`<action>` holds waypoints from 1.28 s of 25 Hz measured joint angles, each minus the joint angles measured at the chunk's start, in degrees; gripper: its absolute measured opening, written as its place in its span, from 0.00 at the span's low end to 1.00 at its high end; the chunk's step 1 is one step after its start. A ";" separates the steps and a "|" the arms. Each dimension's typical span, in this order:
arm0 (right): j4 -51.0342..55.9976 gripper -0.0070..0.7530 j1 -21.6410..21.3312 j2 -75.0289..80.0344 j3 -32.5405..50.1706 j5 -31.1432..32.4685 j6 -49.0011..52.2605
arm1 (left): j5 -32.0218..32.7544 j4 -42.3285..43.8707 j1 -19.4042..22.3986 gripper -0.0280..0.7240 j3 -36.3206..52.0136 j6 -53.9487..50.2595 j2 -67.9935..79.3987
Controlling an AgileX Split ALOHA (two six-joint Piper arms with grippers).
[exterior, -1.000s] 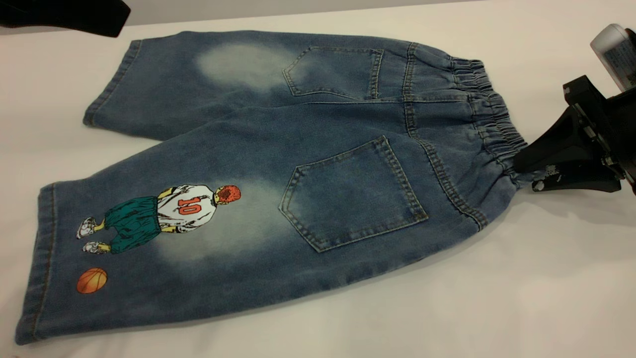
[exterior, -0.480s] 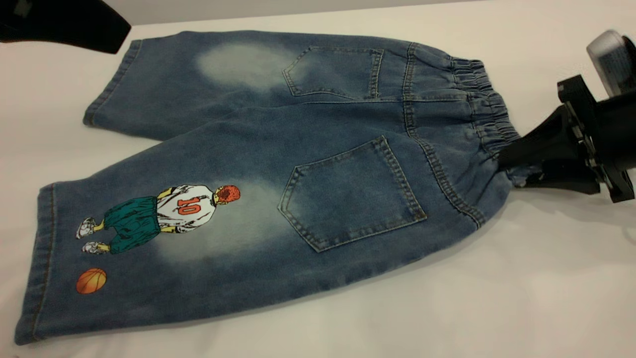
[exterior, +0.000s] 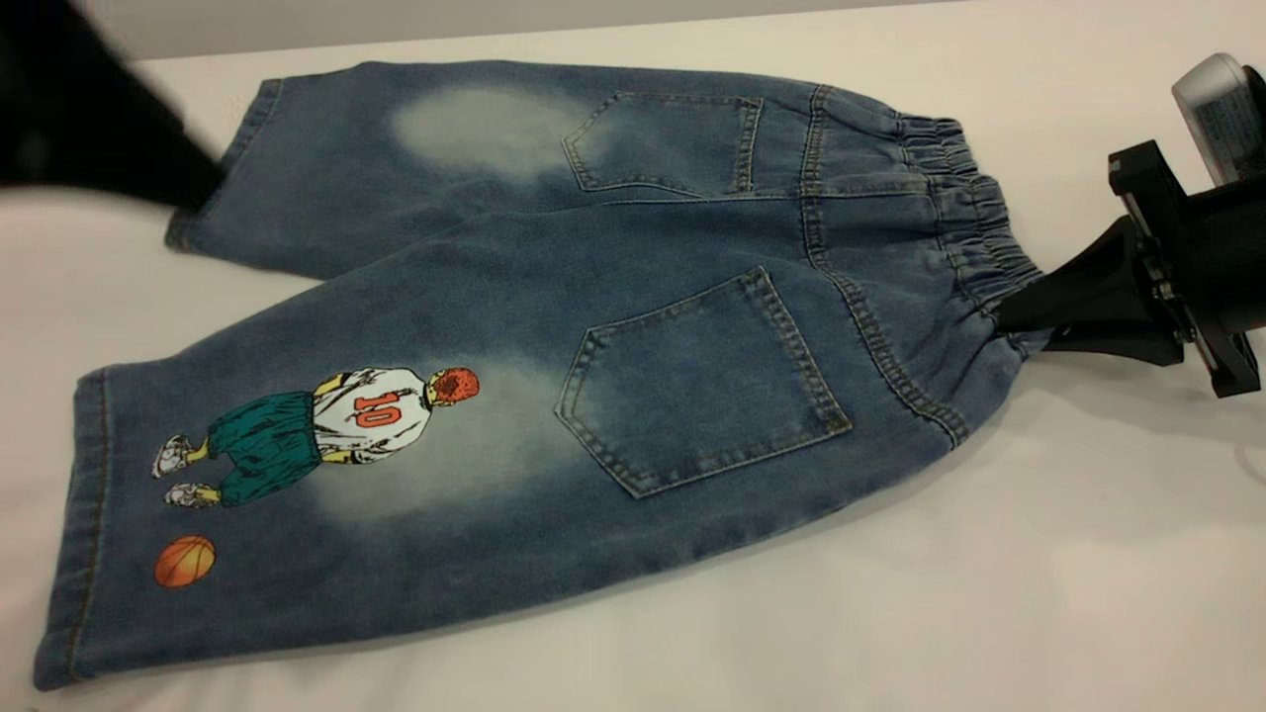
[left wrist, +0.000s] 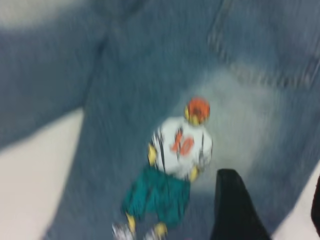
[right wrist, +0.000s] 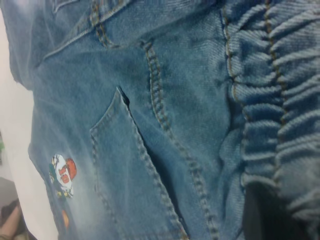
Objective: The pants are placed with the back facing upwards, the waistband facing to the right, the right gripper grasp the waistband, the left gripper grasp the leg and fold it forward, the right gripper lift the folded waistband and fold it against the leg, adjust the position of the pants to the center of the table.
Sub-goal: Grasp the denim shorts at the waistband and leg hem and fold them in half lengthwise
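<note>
Since half a second ago the left hand [exterior: 99, 138], a black blurred shape, has swung down from beyond the far hem and now overlaps the hem corner of the unprinted leg; its own camera looks down on the printed figure with two dark fingers [left wrist: 235, 210] in view, and its fingers are apart. The right hand [exterior: 1019, 316], black with pointed fingers, has barely shifted and stays clamped on the gathered, ruffled elastic waistband [exterior: 974, 232] at its near end.

The faded blue knee-length denim shorts [exterior: 554, 326] lie flat, back up, on the plain white desk [exterior: 989, 593], with the waistband toward the right hand and the legs fanned away from it. The leg printed with the red-haired number 10 player and orange ball [exterior: 326, 465] lies nearer the camera than the plain leg.

Denim like this is probably soft but fairly heavy, so it should drape rather than hold its shape and drag on the desk. Judging by the layout, the stitched hem of the printed leg, thick and doubled, is the safest hold for the left hand; the elastic band gives the right hand a bulky, non-slippery grip.
</note>
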 joint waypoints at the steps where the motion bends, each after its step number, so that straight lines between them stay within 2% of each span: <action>1: 0.33 0.06 0.00 0.00 0.00 0.00 0.00 | 0.53 1.51 0.00 0.51 1.18 -1.04 0.97; 6: 1.47 0.06 0.00 -0.05 0.00 2.25 0.00 | -0.12 8.08 0.00 0.51 6.13 -7.78 6.12; 16: 2.30 0.06 0.00 -0.05 0.00 2.91 0.00 | -1.54 15.42 0.00 0.51 8.67 -22.36 16.36; 22: 2.34 0.06 0.00 -0.05 0.00 2.98 0.00 | -0.89 25.48 0.00 0.51 11.80 -32.59 16.25; 26: 2.40 0.06 0.00 -0.05 0.00 2.98 0.00 | -3.65 32.34 0.00 0.51 13.52 -39.99 16.25; 32: 2.44 0.06 0.00 -0.05 0.00 3.37 0.00 | -6.18 34.59 0.00 0.51 13.84 -41.30 16.32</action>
